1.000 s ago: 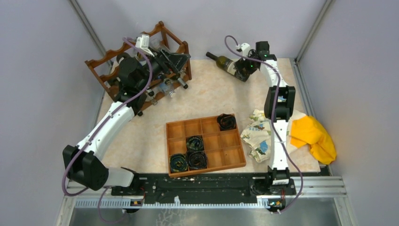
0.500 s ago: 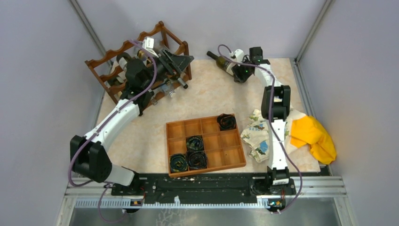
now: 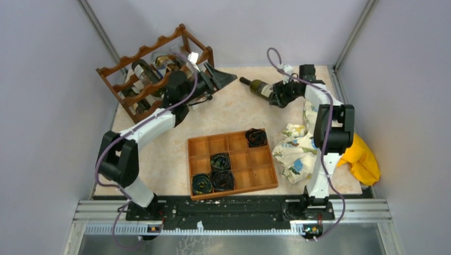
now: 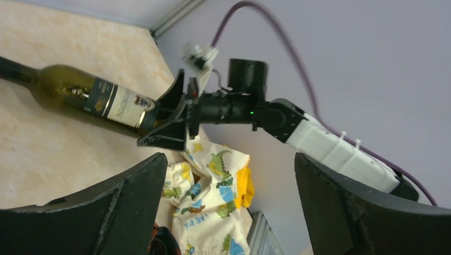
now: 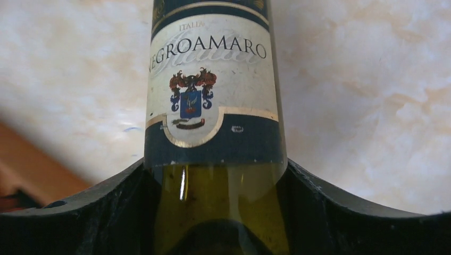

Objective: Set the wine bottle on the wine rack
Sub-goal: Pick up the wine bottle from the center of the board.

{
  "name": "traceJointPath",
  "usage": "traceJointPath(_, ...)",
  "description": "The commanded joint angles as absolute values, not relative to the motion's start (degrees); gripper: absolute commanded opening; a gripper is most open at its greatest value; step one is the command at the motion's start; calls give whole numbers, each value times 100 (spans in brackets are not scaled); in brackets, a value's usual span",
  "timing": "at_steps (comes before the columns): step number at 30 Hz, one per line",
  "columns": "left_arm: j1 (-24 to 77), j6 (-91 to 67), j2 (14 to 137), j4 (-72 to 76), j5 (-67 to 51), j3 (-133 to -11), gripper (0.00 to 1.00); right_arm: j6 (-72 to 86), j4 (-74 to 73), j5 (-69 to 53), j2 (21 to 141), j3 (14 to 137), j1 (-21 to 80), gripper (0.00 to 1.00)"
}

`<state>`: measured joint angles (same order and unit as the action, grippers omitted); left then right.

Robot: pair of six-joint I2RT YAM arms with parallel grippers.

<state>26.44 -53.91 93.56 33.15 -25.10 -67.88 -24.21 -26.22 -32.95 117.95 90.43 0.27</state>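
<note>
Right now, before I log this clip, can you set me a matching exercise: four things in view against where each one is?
Things:
1 wine bottle
2 wine rack
3 yellow cloth
4 compartment tray

Places:
A far left corner
B far right side
C lying on its side, clamped in the right pincer
D near middle, holding dark rolls

Pairs: 1-C; 2-A; 3-B; 4-D
</note>
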Motion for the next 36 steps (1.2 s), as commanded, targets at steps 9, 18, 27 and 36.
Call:
traceJointPath(9, 3108, -6800, 10215, 3357, -1875, -6938, 99, 2974, 1226, -5434, 9287, 6706, -391, 0)
traceJointPath(18, 3336, -7680, 10792, 995, -1647, -8040, 99, 5030, 3016, -5406, 8767, 5682, -466, 0)
traceJointPath(27, 3551, -7895, 11538, -964, -1322, -9720, 99, 6005, 4329, -5244, 8518, 4952, -466, 0)
traceJointPath(36, 3693, -8110, 12224, -1095, -1609, -10531, 99, 6360, 5001, -5315, 8360, 4659, -350, 0)
